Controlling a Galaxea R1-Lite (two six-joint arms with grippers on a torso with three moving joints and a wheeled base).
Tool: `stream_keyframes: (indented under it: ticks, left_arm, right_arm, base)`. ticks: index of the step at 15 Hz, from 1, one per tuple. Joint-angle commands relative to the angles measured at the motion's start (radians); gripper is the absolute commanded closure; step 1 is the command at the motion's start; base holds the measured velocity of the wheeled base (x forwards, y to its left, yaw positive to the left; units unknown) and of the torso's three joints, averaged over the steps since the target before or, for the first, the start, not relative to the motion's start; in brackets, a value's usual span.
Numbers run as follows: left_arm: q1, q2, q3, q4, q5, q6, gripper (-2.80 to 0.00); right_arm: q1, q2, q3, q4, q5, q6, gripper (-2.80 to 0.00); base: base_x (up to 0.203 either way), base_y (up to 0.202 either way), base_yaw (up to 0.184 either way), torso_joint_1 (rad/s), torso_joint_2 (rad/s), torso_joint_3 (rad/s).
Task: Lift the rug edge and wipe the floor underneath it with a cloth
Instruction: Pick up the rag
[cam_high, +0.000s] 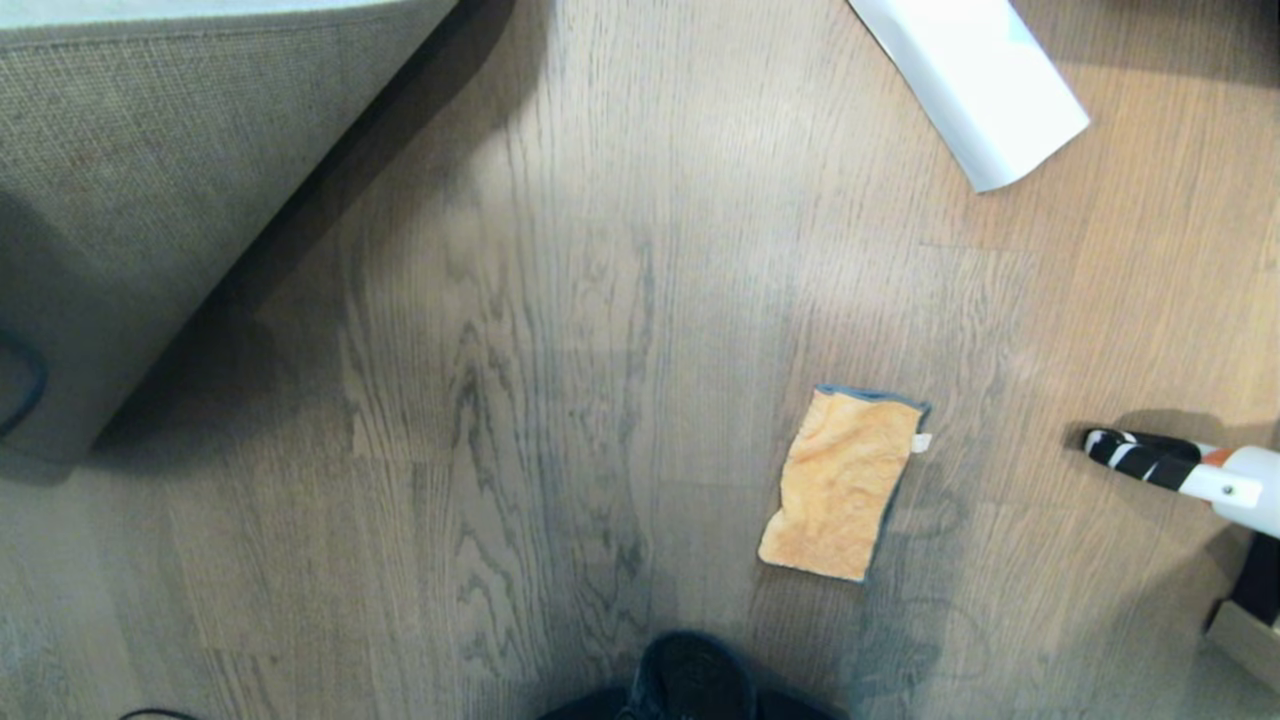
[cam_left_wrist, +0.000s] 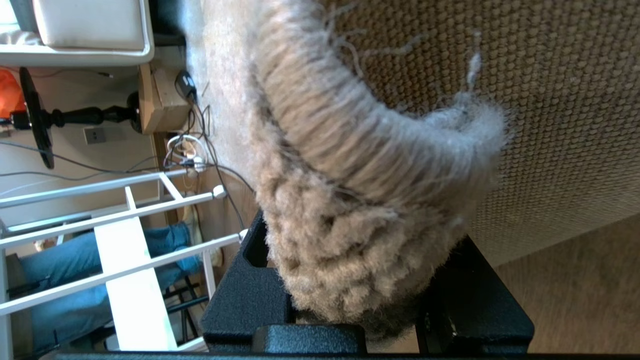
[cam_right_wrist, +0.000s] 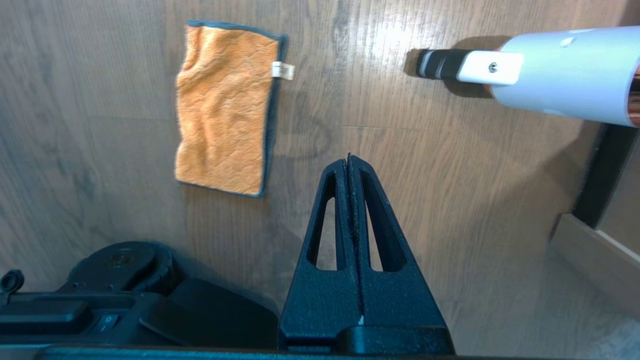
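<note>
The left claw (cam_left_wrist: 350, 320) is clenched on the edge of the rug (cam_high: 150, 180), holding it raised off the floor (cam_high: 560, 350) so that its beige woven backing faces the head camera at upper left, with a dark shadow beneath the lifted edge. The orange cloth (cam_high: 840, 485) lies flat on the bare planks to the right of centre, its white tag on its right side, well apart from the rug. The right claw (cam_right_wrist: 352, 200) hangs over the floor near the cloth, fingers pressed together and grasping nothing. A white rolled sheet (cam_high: 975, 85) lies at upper right.
</note>
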Motion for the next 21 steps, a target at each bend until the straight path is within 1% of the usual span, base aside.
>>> stream_keyframes:
  ticks: [1,12,17,21]
  left_arm:
    - [0.001,0.0,0.001,-0.004,0.003,0.001,0.0]
    - [0.001,0.0,0.004,-0.004,0.003,0.001,0.0]
    - [0.001,0.0,0.006,-0.004,0.003,0.001,0.0]
    - [-0.004,-0.003,0.038,-0.004,0.002,0.001,0.0]
  right_arm:
    - [0.0,0.0,0.0,-0.001,0.0,0.0,0.0]
    - [0.001,0.001,0.0,-0.001,0.0,0.0,0.0]
    - [0.001,0.0,0.0,-0.001,0.0,0.0,0.0]
    - [-0.001,0.001,0.0,-0.001,0.0,0.0,0.0]
  base:
    - [0.007,0.06,-0.008,0.007,0.0,0.003]
    - [0.0,0.174,-0.004,0.003,0.0,0.003]
    - [0.0,0.014,0.0,0.0,0.0,0.0]
    - [0.0,0.0,0.0,0.0,0.0,0.0]
